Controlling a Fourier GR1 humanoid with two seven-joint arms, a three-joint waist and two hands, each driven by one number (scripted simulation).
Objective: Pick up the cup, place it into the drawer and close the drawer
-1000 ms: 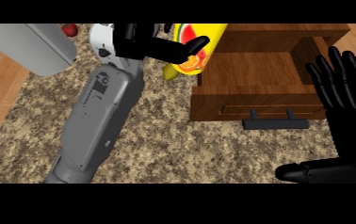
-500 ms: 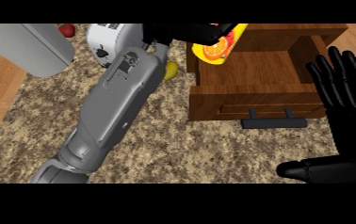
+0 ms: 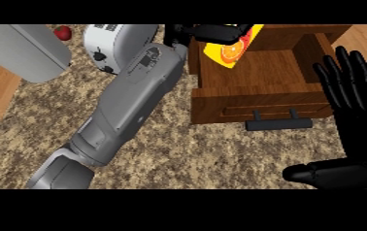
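Note:
A yellow cup with an orange-slice picture (image 3: pixel 231 50) hangs tilted over the back left part of the open wooden drawer (image 3: pixel 272 79). My left hand (image 3: pixel 208 31) is shut on the cup's top, at the upper edge of the view, with its grey forearm reaching across the counter. The drawer is pulled out, and its black handle (image 3: pixel 278 123) sticks out from the front panel. At the right edge my right hand (image 3: pixel 347 108) stays open, fingers up, beside the drawer's right side.
A white toaster (image 3: pixel 114 43) stands at the back, left of the drawer. A grey rounded object (image 3: pixel 32 53) lies at the far left, with a small red thing (image 3: pixel 63 32) behind it. The counter top (image 3: pixel 186 157) is speckled stone.
My left hand has carried the cup to the right, from over the counter beside the drawer to above the drawer's inside. The right hand has stayed in place.

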